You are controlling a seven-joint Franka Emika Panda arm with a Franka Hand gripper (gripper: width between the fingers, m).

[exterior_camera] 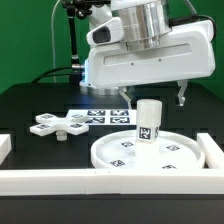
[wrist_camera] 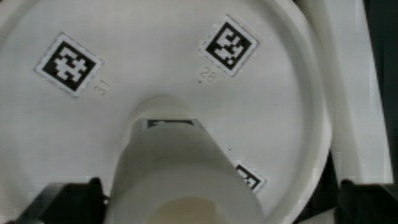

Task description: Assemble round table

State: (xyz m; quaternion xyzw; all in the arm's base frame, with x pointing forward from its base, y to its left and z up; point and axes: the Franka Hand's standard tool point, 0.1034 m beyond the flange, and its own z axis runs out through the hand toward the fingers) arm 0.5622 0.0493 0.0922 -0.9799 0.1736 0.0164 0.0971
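Above the counter's near edge, toward the exterior view's right, the robot's two-finger gripper (exterior_camera: 152, 99) is hanging with its dark fingers (exterior_camera: 181, 97) spread wide, and it is holding nothing. Right under it, a short white plastic tube-shaped leg (exterior_camera: 148, 122) is standing upright. In the wrist view the leg is showing between the two fingers, and they are not touching it. The leg is sitting on a big round white plastic disc with a raised rim (exterior_camera: 104, 152). The disc is lying flat by the counter's near corner on the exterior view's right. Long straight white bars (exterior_camera: 45, 180) are running along the near edge and the side edge, just beside the disc. A white plastic cross-shaped foot piece (exterior_camera: 58, 124) is lying toward the exterior view's left, apart from the disc. The flat white marker board (exterior_camera: 100, 117) is lying just behind the disc, beside the foot piece.
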